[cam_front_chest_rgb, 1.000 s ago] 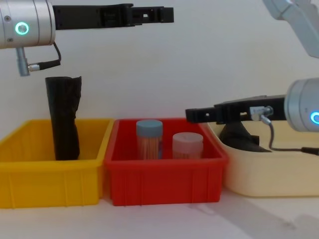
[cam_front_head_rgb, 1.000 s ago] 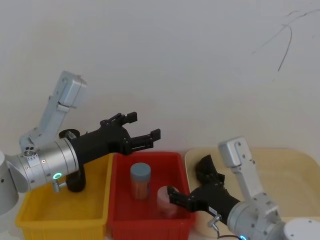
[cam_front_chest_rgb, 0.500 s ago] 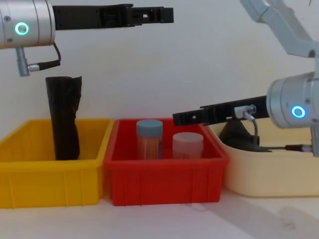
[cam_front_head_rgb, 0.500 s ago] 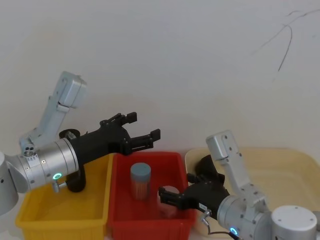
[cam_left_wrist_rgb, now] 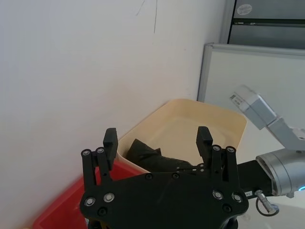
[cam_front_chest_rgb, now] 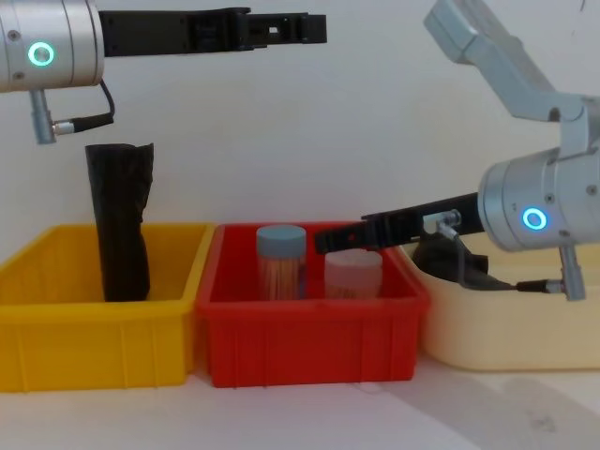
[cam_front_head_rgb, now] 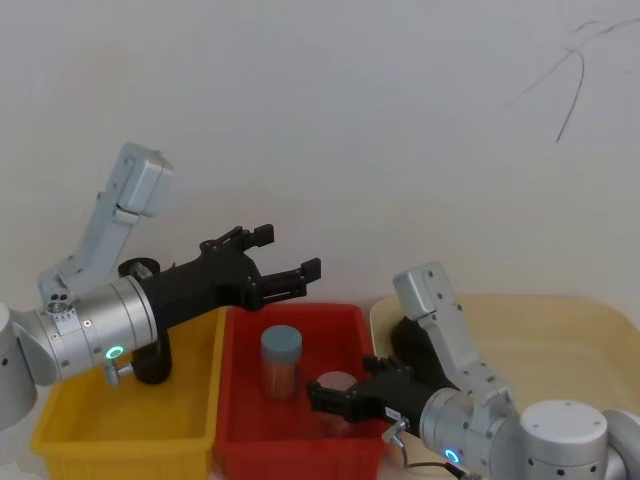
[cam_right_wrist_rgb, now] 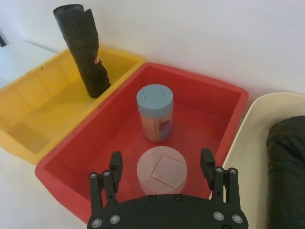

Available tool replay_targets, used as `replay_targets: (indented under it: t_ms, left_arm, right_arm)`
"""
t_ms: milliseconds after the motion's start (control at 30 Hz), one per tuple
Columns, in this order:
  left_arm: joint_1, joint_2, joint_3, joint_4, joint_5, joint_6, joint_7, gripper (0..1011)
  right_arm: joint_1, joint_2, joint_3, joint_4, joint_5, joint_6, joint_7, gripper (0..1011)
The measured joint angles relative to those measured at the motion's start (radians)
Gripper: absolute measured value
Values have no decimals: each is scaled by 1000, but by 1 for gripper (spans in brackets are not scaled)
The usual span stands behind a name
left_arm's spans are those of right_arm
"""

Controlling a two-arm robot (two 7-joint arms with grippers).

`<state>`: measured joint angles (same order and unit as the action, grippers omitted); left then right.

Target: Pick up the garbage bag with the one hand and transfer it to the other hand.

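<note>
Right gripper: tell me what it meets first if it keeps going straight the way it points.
Probably the pink-lidded jar in the red bin: the right gripper, jaws open, points over it, slightly downward. Depth is unclear, so it may pass above.

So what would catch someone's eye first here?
Three bins in a row: yellow bin, red bin, cream tub. The left pincer hangs open high above the red bin, while the right pincer reaches in low and open over the pink jar. A tall black roll stands in the yellow bin.
</note>
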<state>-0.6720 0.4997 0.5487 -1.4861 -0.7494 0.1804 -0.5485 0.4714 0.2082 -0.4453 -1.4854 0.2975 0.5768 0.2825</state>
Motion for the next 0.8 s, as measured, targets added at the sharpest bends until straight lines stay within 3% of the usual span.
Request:
replay_targets:
  t_ms: [800]
  left_arm:
    - [0, 0, 0, 0, 0, 0, 0, 1000]
  right_arm:
    - [30, -14, -18, 69, -25, 17, 4, 1002]
